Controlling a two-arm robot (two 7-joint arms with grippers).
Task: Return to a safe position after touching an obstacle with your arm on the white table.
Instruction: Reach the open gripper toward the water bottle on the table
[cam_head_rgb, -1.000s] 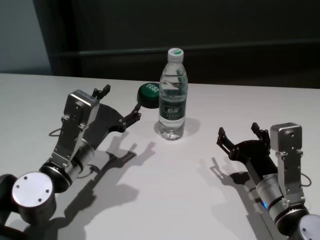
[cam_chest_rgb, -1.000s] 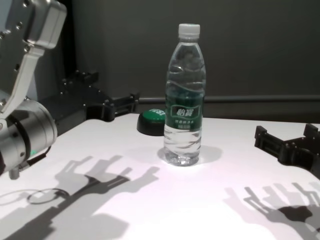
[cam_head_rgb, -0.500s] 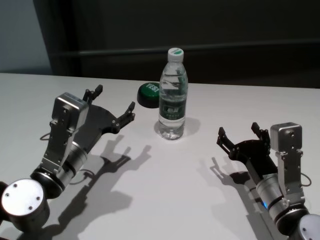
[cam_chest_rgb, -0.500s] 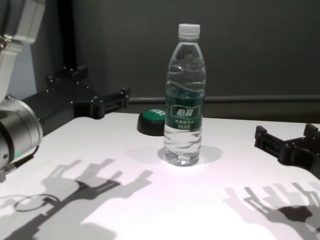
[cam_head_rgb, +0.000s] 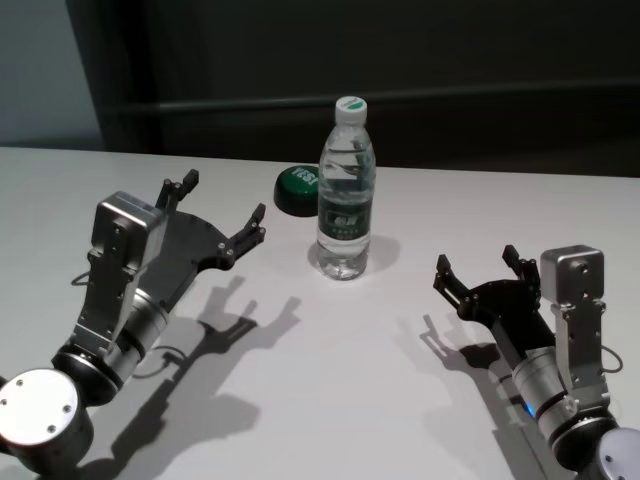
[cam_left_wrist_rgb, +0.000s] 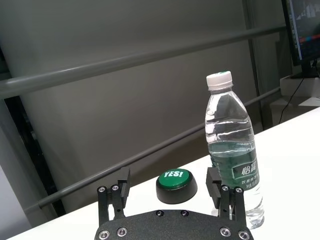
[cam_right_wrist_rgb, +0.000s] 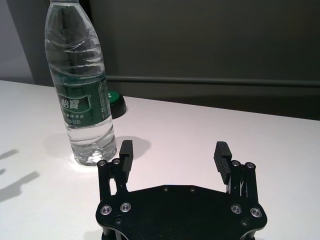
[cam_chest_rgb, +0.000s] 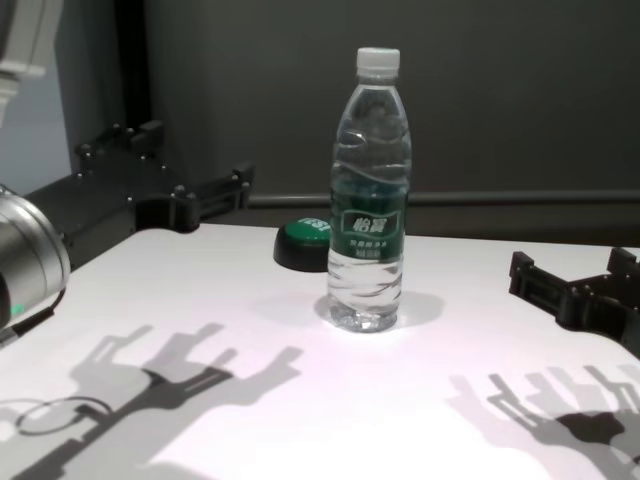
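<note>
The water bottle (cam_head_rgb: 346, 190) is standing upright near the middle of the white table (cam_head_rgb: 330, 380), cap on, with its green label facing the robot. Just behind it and slightly to the robot's left, a black button with a green top (cam_head_rgb: 298, 187) is sitting on the table; whether the two are touching is hard to tell from the head view.

The left gripper (cam_head_rgb: 222, 210) is hovering above the table to the left of the bottle, clear of it, with its jaws spread wide and nothing between them. Its fingertips (cam_left_wrist_rgb: 221, 189) are pointing toward the bottle and button.

The right gripper (cam_head_rgb: 478, 267) is sitting low over the table on the robot's right, well apart from the bottle, jaws likewise spread and empty.

Both arms are casting sharp shadows on the tabletop.
</note>
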